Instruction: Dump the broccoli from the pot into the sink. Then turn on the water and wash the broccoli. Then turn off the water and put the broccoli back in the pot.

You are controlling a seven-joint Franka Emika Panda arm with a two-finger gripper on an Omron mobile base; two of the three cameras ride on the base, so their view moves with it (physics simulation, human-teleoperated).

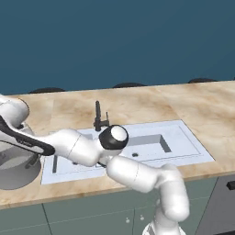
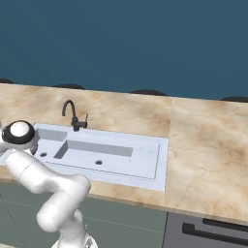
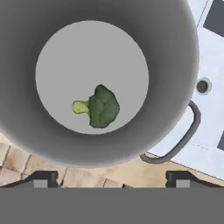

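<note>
— Where is the broccoli [image 3: 101, 106] found?

— It is seen in the hand view lying on the flat floor of the pot [image 3: 175, 57], toward the lower part of the round base, with its pale stalk pointing to the left of that view. Nothing else is seen inside the pot.

— And where is the pot placed?

— It is set on the marbled counter [image 1: 183, 103] just beside the sink [image 1: 183, 142], at the left in the left base view, where its grey wall [image 1: 20, 172] is partly covered by the hand. In the hand view one dark loop handle [image 3: 183, 140] is seen reaching over the sink's pale rim, near a round drain [image 3: 202, 86].

— How is the arm posed?

— It is bent low across the front of the sink, with the forearm stretched out to the left and the hand held above the pot, looking straight down into it.

— What can be said of the gripper [image 3: 109, 178]?

— Its fingertips [image 3: 41, 178] are spread wide, set near the two bottom corners of the hand view. Nothing is gripped between them, and no contact with the pot or the broccoli is seen.

— What lies farther out?

— A dark tap [image 2: 72, 114] is mounted behind the sink, and a dark blue wall [image 2: 121, 43] is seen beyond the counter.
</note>
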